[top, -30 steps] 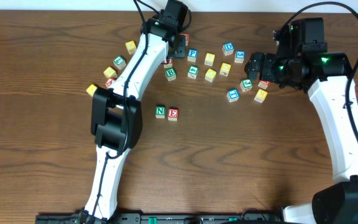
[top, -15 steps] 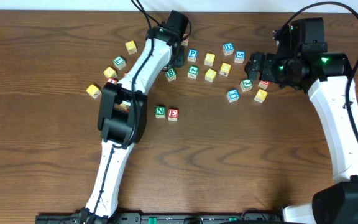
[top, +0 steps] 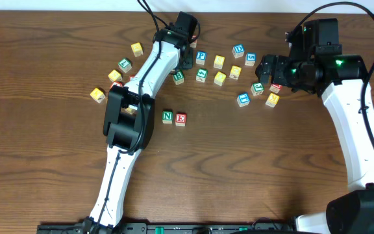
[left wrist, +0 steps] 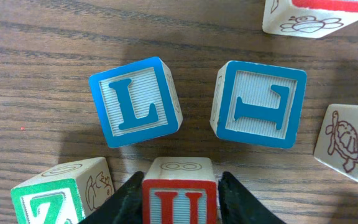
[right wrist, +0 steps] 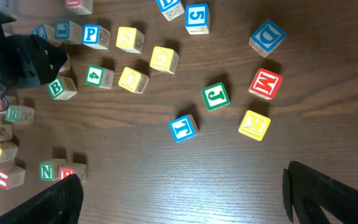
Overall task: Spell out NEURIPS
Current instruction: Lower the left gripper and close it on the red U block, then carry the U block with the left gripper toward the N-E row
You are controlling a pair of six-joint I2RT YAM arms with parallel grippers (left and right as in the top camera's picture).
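2 blocks paired, N [top: 167,117] and E [top: 180,118] | your left tool [left wrist: 180,208] pinches red U block [left wrist: 179,186], blue L [left wrist: 135,102] at its 11 o'clock | your right tool [right wrist: 182,199] spread wide, empty

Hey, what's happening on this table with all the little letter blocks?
Two robot arms are spelling a word with alphabet blocks. The N block and E block already sit side by side mid-table. The left gripper has its fingers either side of a red-lettered block, seemingly a U, among the scattered ones. The right gripper hangs open above other blocks, holding nothing.
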